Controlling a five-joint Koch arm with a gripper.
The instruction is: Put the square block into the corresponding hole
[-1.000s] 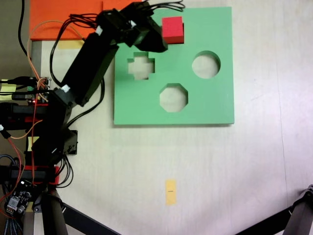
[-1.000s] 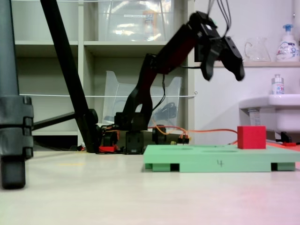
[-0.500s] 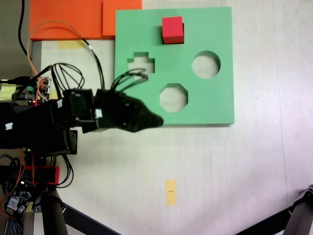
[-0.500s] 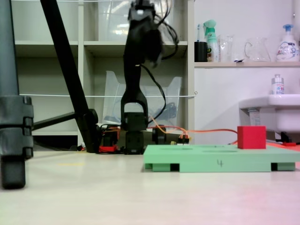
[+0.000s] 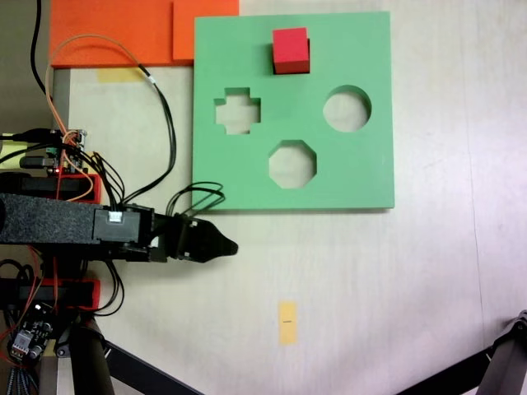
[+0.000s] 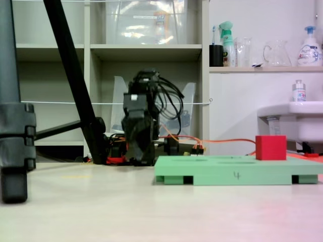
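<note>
Your gripper (image 5: 229, 246) sits low at left of top-down fixed view, off board, tip pointing right; jaws overlap, so you cannot tell if open or closed. It holds nothing.

Green board (image 5: 362, 164) lies up and right of claw. Square block (image 5: 290, 50) stands near board's far edge, seemingly in or over the corresponding hole; seating depth unclear, block stands proud of board in side fixed view (image 6: 270, 147).

Against a second ago: arm has swung away from block, folded down beside base. Block unmoved.
</note>
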